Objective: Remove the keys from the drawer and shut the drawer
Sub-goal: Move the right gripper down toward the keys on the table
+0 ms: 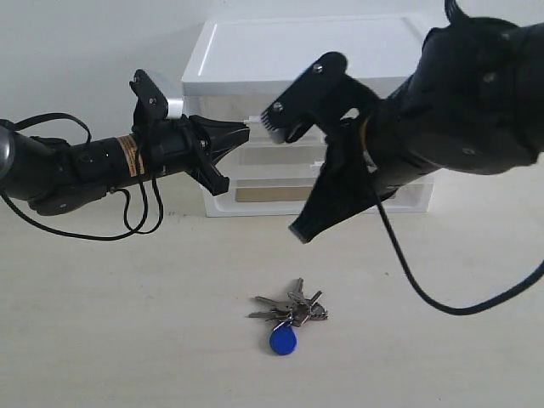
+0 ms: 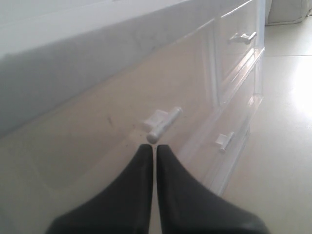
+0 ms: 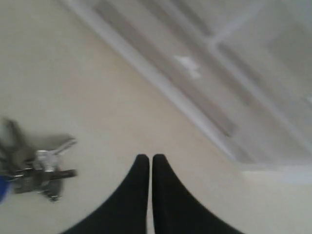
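Observation:
The keys (image 1: pixel 290 308), silver with a round blue fob (image 1: pixel 283 342), lie on the table in front of the white cabinet (image 1: pixel 297 51). In the right wrist view the keys (image 3: pixel 41 168) are off to one side of my right gripper (image 3: pixel 150 157), which is shut and empty; it hangs above the table (image 1: pixel 299 231). My left gripper (image 1: pixel 245 127) is shut, its tips (image 2: pixel 155 146) right at the tab handle (image 2: pixel 163 122) of the left-hand small drawer. The right-hand drawer, with its handle (image 2: pixel 242 36), lies further along; I cannot tell if it is fully in. My right arm hides it in the exterior view.
Below the two small drawers is the full-width clear drawer with its own tab (image 2: pixel 224 140). My bulky right arm (image 1: pixel 459 93) fills the upper right of the exterior view, and a black cable (image 1: pixel 425 293) loops from it down over the table.

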Tool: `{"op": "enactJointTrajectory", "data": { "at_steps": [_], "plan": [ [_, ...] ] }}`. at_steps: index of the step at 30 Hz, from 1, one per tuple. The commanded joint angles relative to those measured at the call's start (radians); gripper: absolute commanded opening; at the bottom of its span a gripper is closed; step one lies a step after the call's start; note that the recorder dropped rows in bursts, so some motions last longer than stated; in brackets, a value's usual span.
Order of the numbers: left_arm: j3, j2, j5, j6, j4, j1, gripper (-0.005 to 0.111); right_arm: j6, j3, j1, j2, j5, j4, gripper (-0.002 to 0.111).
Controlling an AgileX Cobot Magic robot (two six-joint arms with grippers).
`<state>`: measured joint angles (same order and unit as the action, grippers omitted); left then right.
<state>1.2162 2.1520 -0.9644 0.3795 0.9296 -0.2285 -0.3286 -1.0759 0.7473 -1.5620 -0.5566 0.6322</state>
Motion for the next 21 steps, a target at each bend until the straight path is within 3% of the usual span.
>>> {"op": "enactJointTrajectory", "data": {
  "at_steps": [1,3,7,9,21],
  "plan": [
    [0.024,0.001,0.100,0.003,-0.268,0.018,0.004,0.353,-0.054,0.000,-0.050,-0.020,-0.374,0.004],
    [0.024,0.001,0.100,0.001,-0.268,0.018,0.004,0.368,-0.068,0.000,-0.083,-0.040,-0.402,0.015],
    [0.024,0.001,0.102,0.001,-0.268,0.018,0.004,0.364,-0.088,0.000,-0.145,-0.083,-0.433,0.050],
    [0.024,0.001,0.102,0.001,-0.268,0.018,0.004,0.364,-0.090,0.000,-0.172,-0.075,-0.474,0.059],
    [0.024,0.001,0.102,0.001,-0.268,0.018,0.004,0.427,-0.090,0.000,-0.330,-0.032,-0.582,0.059]
  ]
}}
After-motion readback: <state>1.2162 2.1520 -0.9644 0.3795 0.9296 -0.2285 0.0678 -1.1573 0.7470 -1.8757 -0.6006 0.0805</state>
